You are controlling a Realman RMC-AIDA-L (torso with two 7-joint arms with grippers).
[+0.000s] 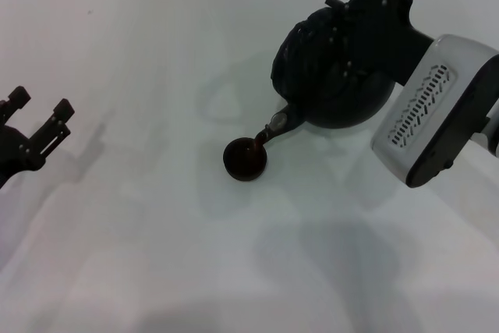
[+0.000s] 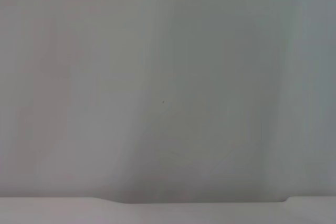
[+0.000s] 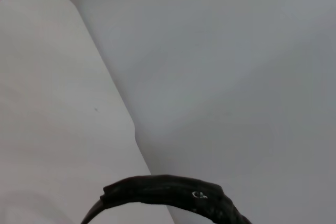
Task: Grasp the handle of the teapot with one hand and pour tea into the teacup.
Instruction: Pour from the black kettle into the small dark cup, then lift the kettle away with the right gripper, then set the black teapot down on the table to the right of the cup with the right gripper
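On the table, largest thing first:

Table [image 1: 156, 255]: a plain white surface that carries everything; it fills the left wrist view as well.

Right arm: a white wrist housing with a slotted panel reaches in from the right side of the head view. Its right end effector [image 1: 366, 25] sits on top of the teapot at the handle. Its fingers are hidden against the black pot, so one cannot tell whether they are spread or pressed together.

Teapot [image 1: 343, 91]: a round matte-black pot at the centre right, tipped toward the robot's left, with its spout pointing down and left.

Handle [image 3: 168, 192]: a black arched strip that shows at the edge of the right wrist view.

Left end effector [image 1: 37, 132]: a black part at the far left edge of the head view, well apart from the pot, with its fingers spread and nothing between them.

Teacup [image 1: 245, 159]: a small dark brown cup standing on the table just below the spout's tip.
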